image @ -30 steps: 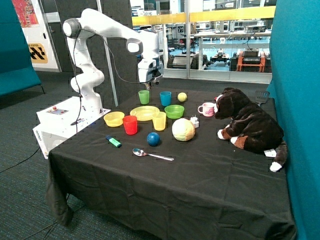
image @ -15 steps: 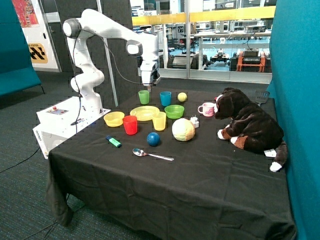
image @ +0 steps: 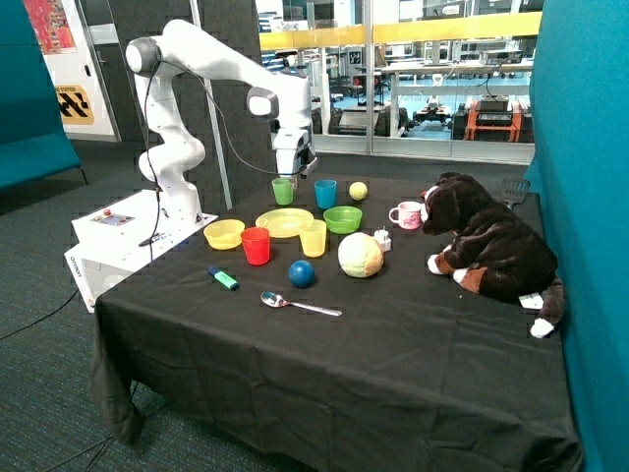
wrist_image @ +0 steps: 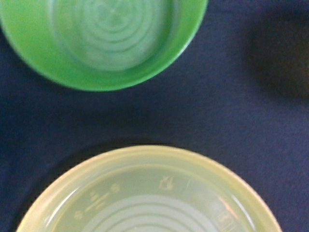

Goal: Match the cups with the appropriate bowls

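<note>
We cannot tell if the fingers are open or closed; the gripper hangs just above the green cup, and nothing is held as far as we see. The yellow cup stands between the plate and the green bowl. The yellow bowl is empty. No cup is matched yet, so the whole task remains.
</note>
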Action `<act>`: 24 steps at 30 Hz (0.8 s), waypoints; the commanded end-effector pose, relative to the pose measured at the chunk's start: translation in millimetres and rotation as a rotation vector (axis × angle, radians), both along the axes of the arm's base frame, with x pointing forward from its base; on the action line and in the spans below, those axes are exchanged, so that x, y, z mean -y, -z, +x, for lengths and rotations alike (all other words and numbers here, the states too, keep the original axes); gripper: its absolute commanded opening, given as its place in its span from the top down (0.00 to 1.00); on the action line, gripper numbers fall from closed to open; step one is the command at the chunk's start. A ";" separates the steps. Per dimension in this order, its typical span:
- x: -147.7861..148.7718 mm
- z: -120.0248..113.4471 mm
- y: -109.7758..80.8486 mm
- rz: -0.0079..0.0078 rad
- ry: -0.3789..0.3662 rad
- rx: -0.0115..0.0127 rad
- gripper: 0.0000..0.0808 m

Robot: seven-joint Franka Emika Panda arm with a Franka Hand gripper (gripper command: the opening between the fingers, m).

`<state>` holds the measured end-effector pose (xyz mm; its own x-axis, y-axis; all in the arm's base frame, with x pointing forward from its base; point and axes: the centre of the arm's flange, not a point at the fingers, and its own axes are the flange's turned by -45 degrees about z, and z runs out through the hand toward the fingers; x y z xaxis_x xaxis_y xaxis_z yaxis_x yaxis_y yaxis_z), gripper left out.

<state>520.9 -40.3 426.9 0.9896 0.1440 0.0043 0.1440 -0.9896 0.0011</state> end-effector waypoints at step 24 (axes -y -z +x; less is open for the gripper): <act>26.1 41.7 23.7 0.0005 0.006 -0.0044 0.77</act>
<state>556.5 -62.6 408.7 0.9932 0.1165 -0.0007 0.1165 -0.9932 0.0036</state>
